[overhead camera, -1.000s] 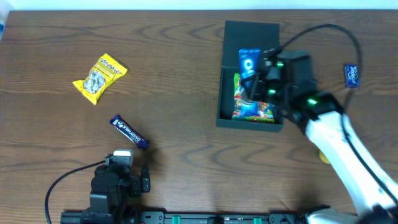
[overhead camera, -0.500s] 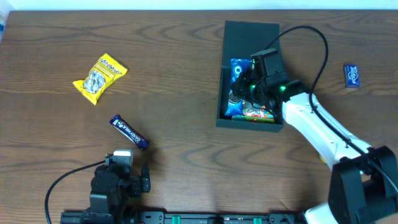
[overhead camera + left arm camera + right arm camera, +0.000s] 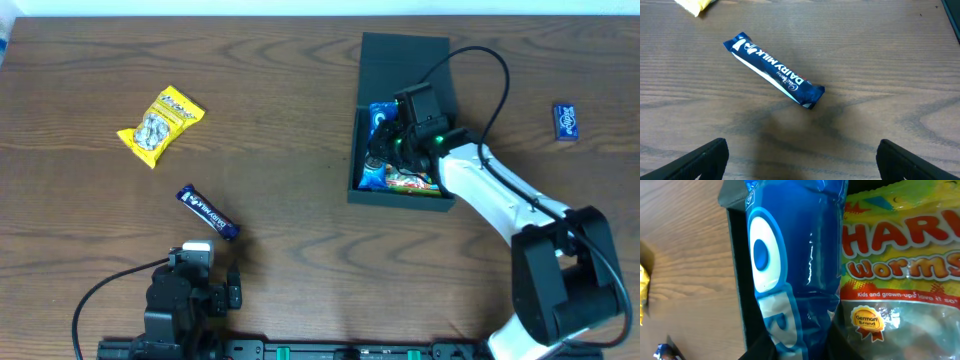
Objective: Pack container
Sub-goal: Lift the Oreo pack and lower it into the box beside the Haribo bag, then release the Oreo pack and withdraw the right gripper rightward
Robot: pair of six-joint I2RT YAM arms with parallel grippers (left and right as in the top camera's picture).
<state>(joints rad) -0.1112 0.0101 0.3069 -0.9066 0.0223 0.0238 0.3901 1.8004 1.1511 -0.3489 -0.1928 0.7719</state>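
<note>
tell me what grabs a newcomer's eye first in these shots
The right gripper reaching into the dark teal container, upper right in the overhead view, closed on a blue packet beside a colourful Haribo worms bag. Next, the Dairy Milk bar lying loose on the wood just ahead of the open left gripper.

The container (image 3: 404,58) sits on the surface (image 3: 300,100), right of centre. Inside it, the cookie packet (image 3: 378,112) lies along the left wall, with the gummy bag (image 3: 412,183) beside it. The pouch (image 3: 160,124) and the chocolate bar (image 3: 208,212) lie well to the left. A small packet (image 3: 566,121) lies to the right.
</note>
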